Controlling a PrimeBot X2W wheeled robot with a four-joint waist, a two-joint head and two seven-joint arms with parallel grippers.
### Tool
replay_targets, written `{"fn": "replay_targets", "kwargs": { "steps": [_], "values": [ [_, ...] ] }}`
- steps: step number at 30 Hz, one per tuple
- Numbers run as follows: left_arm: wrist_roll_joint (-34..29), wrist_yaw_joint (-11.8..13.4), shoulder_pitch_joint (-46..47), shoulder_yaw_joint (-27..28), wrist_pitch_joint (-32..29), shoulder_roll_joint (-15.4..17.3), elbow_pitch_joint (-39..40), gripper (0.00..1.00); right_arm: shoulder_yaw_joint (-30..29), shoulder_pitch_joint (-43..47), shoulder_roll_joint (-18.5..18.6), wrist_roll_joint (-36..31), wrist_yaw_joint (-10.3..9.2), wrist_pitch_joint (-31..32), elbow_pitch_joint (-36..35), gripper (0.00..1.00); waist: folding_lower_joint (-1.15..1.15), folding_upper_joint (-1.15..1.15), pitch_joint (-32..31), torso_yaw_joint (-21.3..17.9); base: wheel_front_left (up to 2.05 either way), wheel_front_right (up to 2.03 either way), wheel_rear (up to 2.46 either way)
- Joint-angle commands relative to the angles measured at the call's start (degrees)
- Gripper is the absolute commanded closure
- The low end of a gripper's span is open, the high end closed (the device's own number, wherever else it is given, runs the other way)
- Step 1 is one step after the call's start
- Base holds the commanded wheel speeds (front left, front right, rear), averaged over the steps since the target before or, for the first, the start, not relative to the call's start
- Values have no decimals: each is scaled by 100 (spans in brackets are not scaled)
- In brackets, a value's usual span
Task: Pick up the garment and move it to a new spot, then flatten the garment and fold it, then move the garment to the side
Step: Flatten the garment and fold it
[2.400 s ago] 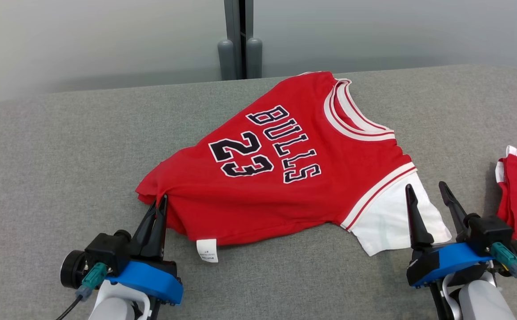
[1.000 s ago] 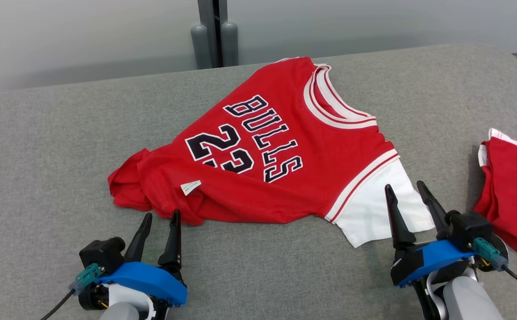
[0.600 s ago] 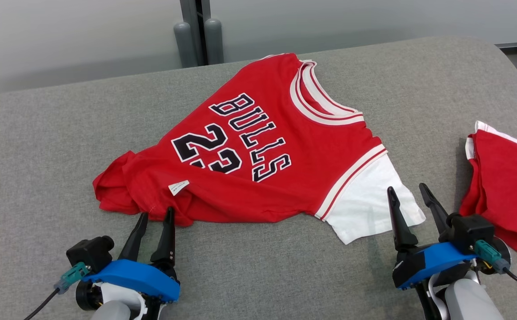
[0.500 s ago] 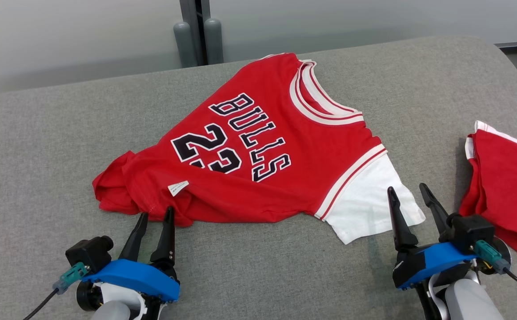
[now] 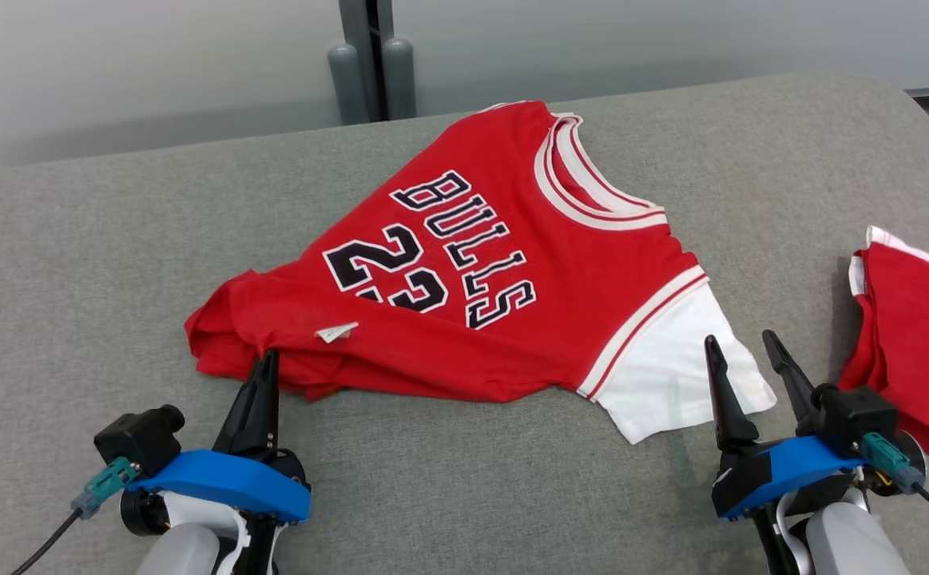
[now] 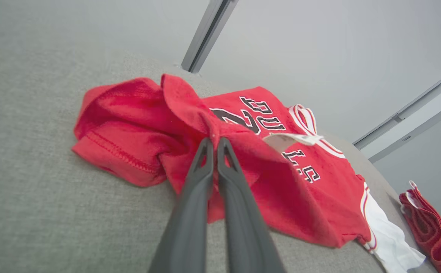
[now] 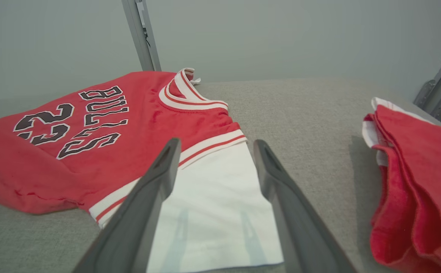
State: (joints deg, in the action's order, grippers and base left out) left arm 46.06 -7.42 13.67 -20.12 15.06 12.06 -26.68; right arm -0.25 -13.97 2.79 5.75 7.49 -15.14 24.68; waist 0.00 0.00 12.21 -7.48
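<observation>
I'm looking at a grey padded table (image 5: pixel 81 263). A red cloth (image 5: pixel 923 351) with white trim is lying in layers on the table's right side. Behind the table's far edge a dark post (image 5: pixel 364 36) is standing against a pale wall (image 5: pixel 129 72), two grey pegs (image 5: pixel 398 80) flanking its foot. A grey bracket (image 7: pixel 434 93) is showing past the table's far right corner.

A red cotton jersey shirt (image 5: pixel 512 263) printed BULLS 23 in black lies face-up at the middle of the grey fabric bench (image 5: pixel 113 239). Its striped white collar (image 5: pixel 584 192) points to 1 o'clock and its white sleeve (image 5: pixel 672 375) to 5 o'clock. The hem (image 5: pixel 224 343) is bunched at 8 o'clock.
</observation>
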Motion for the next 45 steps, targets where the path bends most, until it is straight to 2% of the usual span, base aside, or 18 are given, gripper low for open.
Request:
{"fn": "replay_targets", "kwargs": {
  "steps": [1,9,15,16,17,18,19,25,28,38,45],
  "values": [
    [-90,-11,-49,67,15,-18,104,100,-39,74,21,-20,1,0,9,0,0,0,-41,56,0,0,0],
    [-856,-11,-418,310,16,-18,583,100,-107,177,24,-3,1,1,211,0,0,0,-420,450,0,0,0],
    [-1368,-11,-699,399,15,113,479,100,12,183,24,44,1,0,308,0,0,0,-579,494,0,0,0],
    [-1462,-11,-748,408,15,142,440,93,22,186,24,50,1,0,310,0,0,0,-596,484,0,0,0],
    [-1625,-10,-797,435,15,197,357,53,30,190,24,68,1,0,307,0,0,0,-617,464,0,0,0],
    [-1797,-9,-833,515,15,224,278,18,45,197,24,85,1,0,305,0,0,0,-634,442,0,0,0],
    [-1998,41,-843,623,16,220,249,0,46,196,23,119,1,0,275,0,0,0,-645,418,0,0,0],
    [-3145,451,-1044,1292,15,18,672,0,97,224,21,309,2,1,-76,0,0,0,-727,301,0,0,0],
    [-3493,533,-1093,1473,15,-131,782,0,124,240,21,380,2,0,-254,0,0,0,-757,271,0,0,0],
    [-3944,480,-1127,1666,15,-473,132,0,214,405,24,226,2,1,-64,0,0,0,-913,250,0,0,0],
    [-4062,449,-1175,1772,15,-578,-143,0,271,509,23,208,1,0,61,0,0,0,-943,256,0,0,0]
  ]
}}
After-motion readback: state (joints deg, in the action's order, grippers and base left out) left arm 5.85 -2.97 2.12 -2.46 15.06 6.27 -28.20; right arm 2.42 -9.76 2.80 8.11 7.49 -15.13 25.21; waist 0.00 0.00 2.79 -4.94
